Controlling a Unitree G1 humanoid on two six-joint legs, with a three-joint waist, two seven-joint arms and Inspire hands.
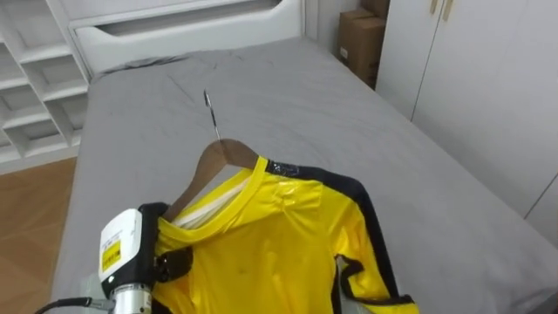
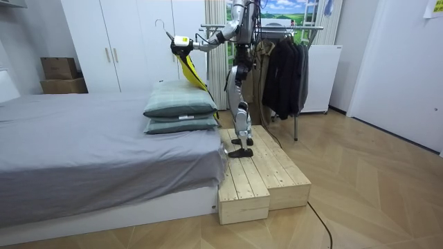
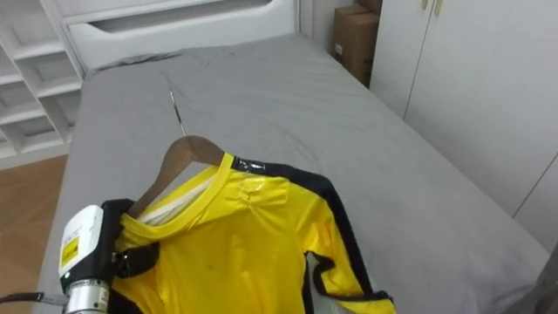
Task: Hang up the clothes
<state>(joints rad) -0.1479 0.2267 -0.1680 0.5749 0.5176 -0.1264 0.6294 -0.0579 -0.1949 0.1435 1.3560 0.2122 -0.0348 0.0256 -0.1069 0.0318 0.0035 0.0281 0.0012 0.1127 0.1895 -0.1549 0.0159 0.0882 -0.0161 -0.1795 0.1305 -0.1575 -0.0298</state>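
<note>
A yellow shirt (image 1: 279, 235) with dark trim is draped on a wooden hanger (image 1: 214, 161), held in the air over a grey bed (image 1: 349, 113). The robot's left hand (image 1: 170, 262) comes in from the lower left. Its dark fingers are clamped round the hanger's left shoulder end through the cloth and are partly hidden by the fabric. From that hand the hanger's bar runs up and to the right to the neck. There the thin metal hook (image 1: 211, 113) points away from the robot, toward the white headboard. The shirt's body trails down to the right of the hand. In the room view the robot stands on a low wooden platform (image 2: 263, 173) at the bed's end, beside two stacked pillows (image 2: 180, 107), with the arm stretched out over the bed toward the room view's left. The clothes rack (image 2: 291, 28), already carrying dark garments (image 2: 284, 69), stands on the robot's other side, at the room view's right. The hook therefore faces away from the rail, and hanging the shirt probably calls for a turn toward the rack. A white wardrobe (image 1: 488, 87) and a cardboard box (image 1: 359, 44) lie to the bed's right and white shelves (image 1: 26, 96) to its left, all well apart from the shirt.
</note>
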